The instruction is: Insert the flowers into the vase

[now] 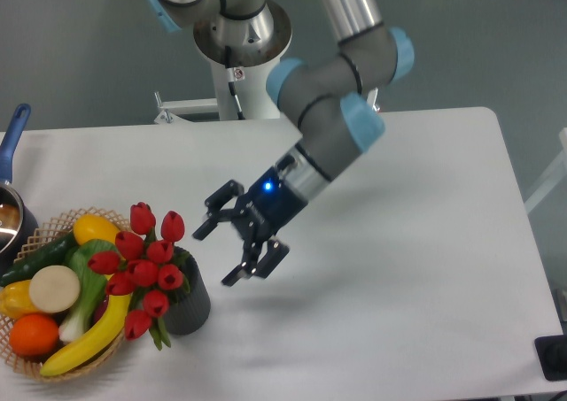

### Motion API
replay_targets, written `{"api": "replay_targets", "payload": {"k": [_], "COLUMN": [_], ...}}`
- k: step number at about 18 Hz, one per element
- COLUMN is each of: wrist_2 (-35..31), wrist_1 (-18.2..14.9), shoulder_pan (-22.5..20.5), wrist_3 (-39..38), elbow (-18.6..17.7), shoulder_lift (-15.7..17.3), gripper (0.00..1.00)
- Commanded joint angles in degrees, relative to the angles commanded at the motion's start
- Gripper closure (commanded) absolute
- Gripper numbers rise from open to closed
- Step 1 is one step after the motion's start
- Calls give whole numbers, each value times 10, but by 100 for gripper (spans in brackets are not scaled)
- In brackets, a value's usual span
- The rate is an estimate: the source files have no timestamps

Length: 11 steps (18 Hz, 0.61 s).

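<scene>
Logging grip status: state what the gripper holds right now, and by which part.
Nothing. The gripper is open and clear of the flowers, which sit in the vase.

Silver tubular arm segments with dark grey joints and light-blue caps; a black two-fingered pincer (237, 242) behind a glowing blue wrist light.

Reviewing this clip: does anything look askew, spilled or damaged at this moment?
Only the flowers look a little off: they sit in the vase but lean left, with several buds hanging over the wicker basket edge. The gripper is open and clear of them. Nothing is spilled or visibly damaged.
</scene>
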State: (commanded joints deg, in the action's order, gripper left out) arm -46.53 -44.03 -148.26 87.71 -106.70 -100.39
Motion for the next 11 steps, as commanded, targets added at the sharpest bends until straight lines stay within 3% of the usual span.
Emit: {"api": "replay_targets", "payload": {"k": [6, 9, 11], "wrist_2": [-84, -191, -213], "wrist_1": [-8, -64, -113], "shoulder_pan": [-50, -55, -60], "wrist_3": [1, 7, 18], "elbow": [6, 31, 61], "shoulder_lift": [69, 99, 103], "gripper": [0, 0, 0]}}
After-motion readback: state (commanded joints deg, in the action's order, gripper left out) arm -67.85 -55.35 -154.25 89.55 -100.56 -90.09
